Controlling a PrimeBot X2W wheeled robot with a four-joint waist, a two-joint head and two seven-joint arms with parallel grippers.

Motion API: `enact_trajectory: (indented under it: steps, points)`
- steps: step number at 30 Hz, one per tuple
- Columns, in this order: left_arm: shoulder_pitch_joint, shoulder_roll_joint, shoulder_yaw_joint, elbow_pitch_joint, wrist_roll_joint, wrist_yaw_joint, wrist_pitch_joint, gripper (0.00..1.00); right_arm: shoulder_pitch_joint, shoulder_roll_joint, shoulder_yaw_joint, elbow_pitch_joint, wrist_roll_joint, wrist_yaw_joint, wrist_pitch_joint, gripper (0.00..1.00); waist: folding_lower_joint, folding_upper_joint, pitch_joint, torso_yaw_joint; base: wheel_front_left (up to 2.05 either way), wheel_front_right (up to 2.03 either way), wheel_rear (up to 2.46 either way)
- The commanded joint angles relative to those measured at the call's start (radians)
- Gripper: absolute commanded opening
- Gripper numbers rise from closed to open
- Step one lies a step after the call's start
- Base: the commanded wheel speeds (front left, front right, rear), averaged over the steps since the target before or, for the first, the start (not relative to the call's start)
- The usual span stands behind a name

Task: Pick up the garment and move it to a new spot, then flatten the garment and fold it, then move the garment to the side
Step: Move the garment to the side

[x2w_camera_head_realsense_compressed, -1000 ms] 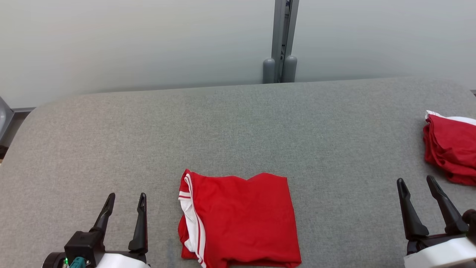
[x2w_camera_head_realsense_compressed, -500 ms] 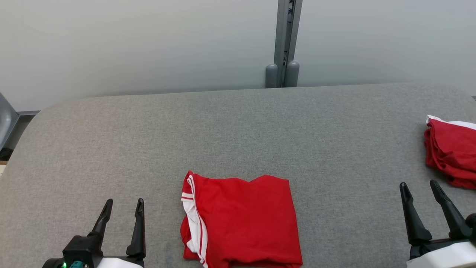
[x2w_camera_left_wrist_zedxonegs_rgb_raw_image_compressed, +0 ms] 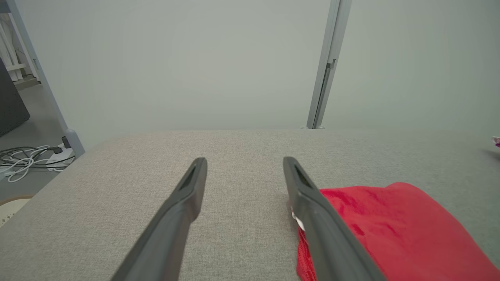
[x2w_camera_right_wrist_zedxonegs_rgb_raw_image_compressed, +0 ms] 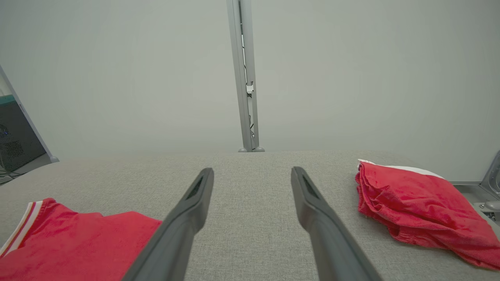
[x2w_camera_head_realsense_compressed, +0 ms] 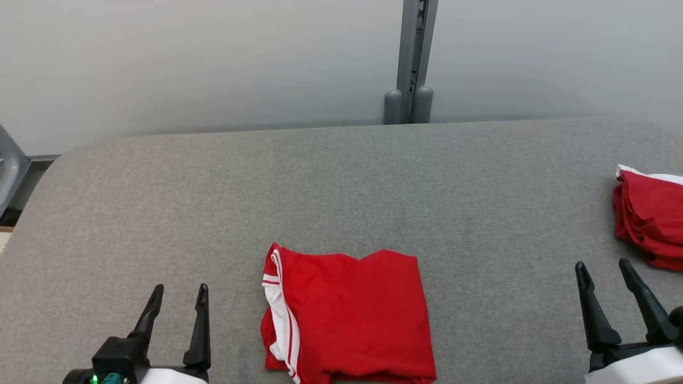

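Neatly folded red garment [x2w_camera_head_realsense_compressed: 352, 314] — white-striped trim at left, flat on grey table [x2w_camera_head_realsense_compressed: 341, 181].

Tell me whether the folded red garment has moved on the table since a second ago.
No. The folded red garment keeps its spacing from the red pile; only the camera shifted.

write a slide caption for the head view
Folded red garment on the grey table between the open left tool and open right tool, a second red pile at far right.
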Motion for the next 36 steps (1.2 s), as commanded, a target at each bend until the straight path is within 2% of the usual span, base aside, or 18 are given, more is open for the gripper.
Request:
enact_trajectory:
  steps: [1, 11, 25, 31, 32, 33, 36]
  points:
    - [-0.015, 0.006, 0.0, 0.001, -0.003, 0.003, -0.007, 1.0, 0.006, -0.003, -0.007, -0.007, -0.006, 0.0, 0.0, 1.0, 0.0, 0.0, 0.004, 0.001, 0.0, 0.0, 0.0]
    - [-0.087, -0.008, -0.023, -0.003, 0.014, -0.014, -0.012, 1.0, -0.037, -0.017, 0.021, 0.056, 0.012, 0.0, 0.016, 1.0, 0.0, 0.0, 0.077, 0.049, 0.0, 0.0, 0.0]
    - [-0.196, -0.083, -0.042, 0.052, 0.026, -0.04, -0.045, 1.0, -0.201, -0.046, 0.379, 0.335, 0.148, 0.0, 0.032, 1.0, 0.0, 0.0, 0.19, 0.146, 0.0, 0.0, 0.0]
    - [-0.219, -0.104, -0.038, 0.069, 0.038, -0.056, -0.052, 1.0, -0.263, -0.062, 0.511, 0.434, 0.232, 0.0, 0.106, 0.99, 0.0, 0.0, 0.211, 0.161, 0.0, 0.0, 0.0]
    - [-0.22, -0.106, -0.036, 0.071, 0.04, -0.055, -0.052, 1.0, -0.272, -0.066, 0.533, 0.447, 0.251, 0.0, 0.125, 0.41, 0.0, 0.0, 0.213, 0.161, 0.0, 0.0, 0.0]
    - [-0.222, -0.109, -0.034, 0.073, 0.039, -0.057, -0.052, 1.0, -0.281, -0.072, 0.554, 0.457, 0.266, 0.0, 0.14, 0.0, 0.0, 0.0, 0.214, 0.161, 0.0, 0.0, 0.0]
    - [-0.224, -0.114, -0.024, 0.071, 0.044, -0.062, -0.053, 1.0, -0.323, -0.113, 0.585, 0.444, 0.284, 0.0, 0.138, 0.0, 0.0, 0.0, 0.219, 0.153, 0.0, 0.0, 0.0]
